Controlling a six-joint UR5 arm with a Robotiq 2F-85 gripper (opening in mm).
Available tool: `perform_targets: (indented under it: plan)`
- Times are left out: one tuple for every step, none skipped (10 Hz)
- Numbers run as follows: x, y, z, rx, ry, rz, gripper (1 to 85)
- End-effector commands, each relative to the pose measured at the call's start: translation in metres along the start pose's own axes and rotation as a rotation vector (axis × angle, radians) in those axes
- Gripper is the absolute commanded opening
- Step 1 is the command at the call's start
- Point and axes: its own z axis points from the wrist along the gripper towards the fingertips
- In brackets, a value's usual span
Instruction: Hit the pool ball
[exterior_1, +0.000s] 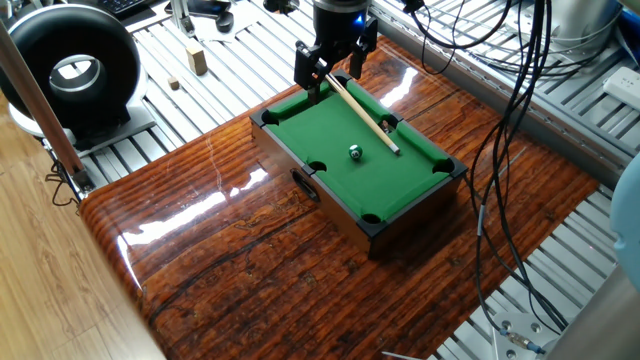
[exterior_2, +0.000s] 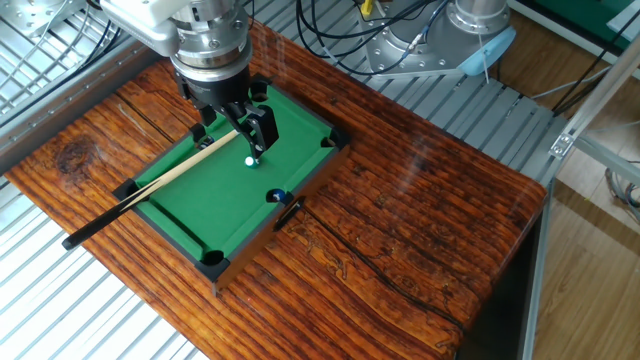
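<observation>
A mini pool table with green felt stands on the wooden tabletop. The pool ball, tiny and glossy, rests near the middle of the felt. My gripper hangs over one end of the table, shut on the pale wooden cue stick. The stick slants low over the felt and passes beside the ball without visibly touching it. In the other fixed view its dark end reaches past the table's corner.
A black ring-shaped device and small wooden blocks sit behind the tabletop. Black cables hang at the right. Something small and bluish lies in a side pocket. The glossy tabletop extends beyond the pool table.
</observation>
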Motion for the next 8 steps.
perform_targets:
  plan:
    - [-0.0138, 0.0069, 0.0000, -0.025, -0.050, 0.282, 1.0]
    - [-0.0143, 0.0113, 0.0008, -0.041, -0.050, 0.294, 1.0]
    - [-0.0147, 0.0108, 0.0012, -0.038, -0.052, 0.288, 1.0]
    - [-0.0146, 0.0089, 0.0012, -0.030, -0.053, 0.276, 1.0]
    - [-0.0158, 0.0087, 0.0013, -0.029, -0.058, 0.266, 1.0]
    - [-0.0168, 0.0080, 0.0019, -0.023, -0.063, 0.265, 1.0]
    - [-0.0172, 0.0057, 0.0020, -0.014, -0.066, 0.264, 1.0]
    - [-0.0171, 0.0036, 0.0017, -0.007, -0.067, 0.267, 1.0]
